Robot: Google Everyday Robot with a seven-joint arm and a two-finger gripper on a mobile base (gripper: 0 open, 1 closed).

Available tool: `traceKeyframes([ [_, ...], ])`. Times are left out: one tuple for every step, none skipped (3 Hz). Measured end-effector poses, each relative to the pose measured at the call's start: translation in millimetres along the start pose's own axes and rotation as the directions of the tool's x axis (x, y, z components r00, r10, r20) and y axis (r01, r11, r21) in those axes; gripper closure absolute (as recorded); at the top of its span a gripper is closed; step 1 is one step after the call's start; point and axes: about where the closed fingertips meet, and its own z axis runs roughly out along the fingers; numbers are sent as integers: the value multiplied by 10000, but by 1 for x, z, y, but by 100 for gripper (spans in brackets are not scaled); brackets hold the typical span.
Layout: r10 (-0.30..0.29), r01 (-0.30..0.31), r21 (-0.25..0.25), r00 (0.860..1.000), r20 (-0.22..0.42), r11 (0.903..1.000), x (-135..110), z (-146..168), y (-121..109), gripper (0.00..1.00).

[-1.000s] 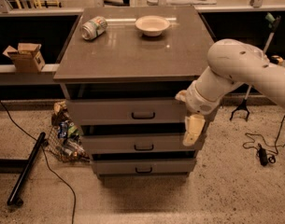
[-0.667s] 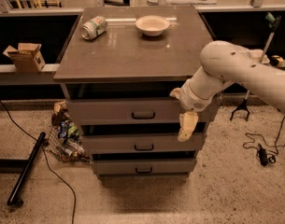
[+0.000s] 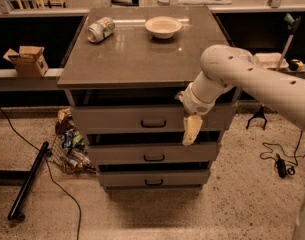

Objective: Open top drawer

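The top drawer (image 3: 122, 118) is the widest grey front of three, just under the cabinet top, with a small dark loop handle (image 3: 153, 124) at its centre. It stands shut or nearly so. My gripper (image 3: 191, 130) hangs fingers-down from the white arm in front of the drawer's right part, to the right of the handle and apart from it. Its pale fingers (image 3: 192, 129) reach down to the drawer's lower edge. It holds nothing that I can see.
On the cabinet top (image 3: 137, 59) lie a tipped can (image 3: 100, 29) and a bowl (image 3: 163, 26). Two narrower drawers (image 3: 153, 154) sit below. A bag of litter (image 3: 69, 146), a black pole (image 3: 29, 180) and cables lie on the floor to the left; a cardboard box (image 3: 27, 60) sits on a ledge.
My gripper has moved left along the top drawer's front, closer to the handle. The drawer has not moved.
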Motion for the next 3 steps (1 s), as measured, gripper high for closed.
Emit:
traceKeyframes([
  [120, -116, 134, 9993, -362, 9998, 0, 12, -11, 0],
  [349, -341, 126, 9974, -630, 9993, 0, 29, -19, 0],
  [408, -412, -57, 9969, -677, 9991, -4, 44, -18, 0],
])
